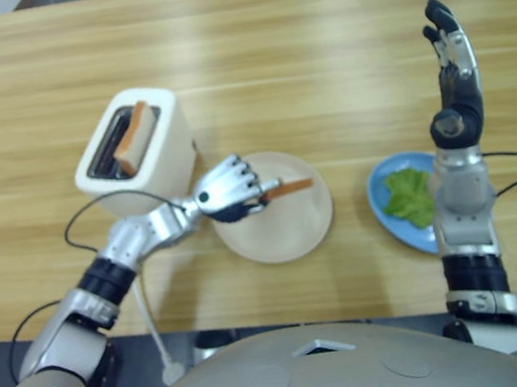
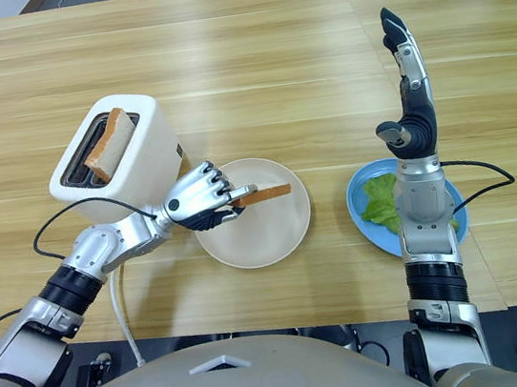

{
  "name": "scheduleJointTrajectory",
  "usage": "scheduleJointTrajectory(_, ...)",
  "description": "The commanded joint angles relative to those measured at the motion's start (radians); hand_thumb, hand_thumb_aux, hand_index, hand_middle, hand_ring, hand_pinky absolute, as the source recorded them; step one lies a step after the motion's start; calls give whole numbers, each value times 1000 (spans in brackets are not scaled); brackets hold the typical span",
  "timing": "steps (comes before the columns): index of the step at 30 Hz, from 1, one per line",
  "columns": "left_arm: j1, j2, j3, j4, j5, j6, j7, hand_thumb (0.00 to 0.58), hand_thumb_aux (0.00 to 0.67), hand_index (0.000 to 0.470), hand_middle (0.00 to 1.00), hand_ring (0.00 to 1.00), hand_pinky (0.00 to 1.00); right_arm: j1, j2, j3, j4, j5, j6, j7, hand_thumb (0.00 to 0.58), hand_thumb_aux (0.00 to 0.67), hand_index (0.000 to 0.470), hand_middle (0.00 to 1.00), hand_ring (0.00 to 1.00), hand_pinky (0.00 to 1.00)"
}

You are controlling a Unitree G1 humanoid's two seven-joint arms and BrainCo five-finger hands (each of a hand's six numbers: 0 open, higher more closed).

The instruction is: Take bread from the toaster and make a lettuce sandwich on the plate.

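Across the whole view before me runs the pale wooden table (image 2: 248, 50), with its grain going from side to side. The white toaster (image 2: 156, 160) is the biggest thing on it and stands at about 10 o'clock from the round cream plate (image 2: 265, 241), close to its rim. A smaller blue plate (image 1: 384, 217) sits at 3 o'clock from the cream one, with a gap of bare wood between them.

My right hand (image 2: 407, 86) stands upright above the blue plate's far edge. Its fingers are straight and point toward 12 o'clock, and it holds nothing. My left hand (image 2: 200, 200) is at the cream plate's 9 o'clock rim with its fingers curled tight, pinching one end of a toast slice (image 2: 270, 193).

A crinkled green lettuce leaf (image 1: 411, 193) lies on the blue plate, partly behind my right forearm.

The toast slice is thin, with a brown crust edge, and I see it nearly edge-on. It sticks out of the left hand toward 3 o'clock, over the far half of the cream plate. I cannot tell whether it touches the plate. A second bread slice (image 2: 109, 145), pale with a tan crust, stands tilted in the toaster's slot at 10 o'clock from the left hand.
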Motion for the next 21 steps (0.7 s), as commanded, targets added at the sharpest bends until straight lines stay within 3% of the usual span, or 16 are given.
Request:
scheduleJointTrajectory(1,4,13,-33,29,-22,-8,-22,580,670,460,1000,1000,1000,10,-5,0,-15,10,4,8,0,0,0,0,0,0)
scheduleJointTrajectory(6,41,8,-28,9,-137,-62,-80,580,670,460,1000,1000,1000,14,-3,2,-27,7,9,7,0,0,0,0,0,0)
scheduleJointTrajectory(7,46,7,-24,5,-160,-65,-97,172,108,74,1000,1000,1000,13,-3,3,-27,6,10,7,0,0,0,0,0,0)
scheduleJointTrajectory(8,51,5,-20,4,-180,-65,-118,172,108,74,1000,1000,1000,14,-2,3,-29,5,11,8,0,0,0,0,0,0)
scheduleJointTrajectory(9,54,5,-19,-1,-188,-57,-137,0,0,0,325,325,325,15,-2,3,-30,5,12,8,0,0,0,0,0,0)
scheduleJointTrajectory(10,56,3,-18,4,-209,-55,-167,0,0,0,325,325,325,15,-2,4,-31,4,12,8,0,0,0,0,0,0)
scheduleJointTrajectory(11,60,2,-15,7,-242,-61,-199,0,0,0,0,0,0,16,-2,4,-33,4,13,8,0,0,0,0,0,0)
scheduleJointTrajectory(16,99,1,17,-35,-417,-90,-321,0,0,0,0,0,0,17,-2,6,-38,3,16,10,0,0,0,0,0,0)
scheduleJointTrajectory(21,100,4,53,-47,-447,-78,-377,0,0,0,0,0,0,20,-2,4,-43,1,20,10,0,0,0,0,0,0)
